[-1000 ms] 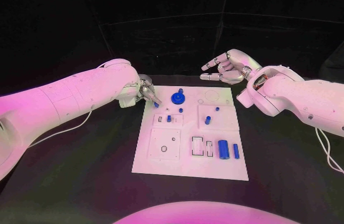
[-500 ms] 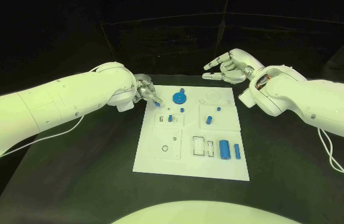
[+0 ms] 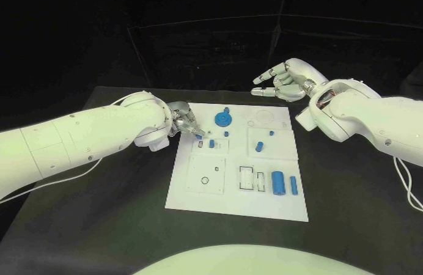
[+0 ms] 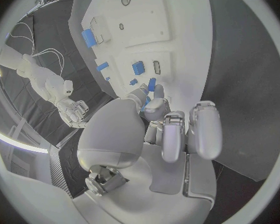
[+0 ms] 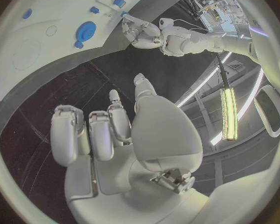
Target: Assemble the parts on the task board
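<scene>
Both hands hover: left hand (image 3: pixel 185 120) pinching a blue part (image 4: pixel 150 86), right hand (image 3: pixel 282 82) empty.

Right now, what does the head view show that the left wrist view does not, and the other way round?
Head view: the round blue disc at the far end of the task board, and the board's whole outline.
Left wrist view: a close look at the small blue part pinched at the fingertips of the left robot hand.
Both: the board, the left robot hand, and the right robot hand, which holds nothing and is past the board's far edge.
</scene>
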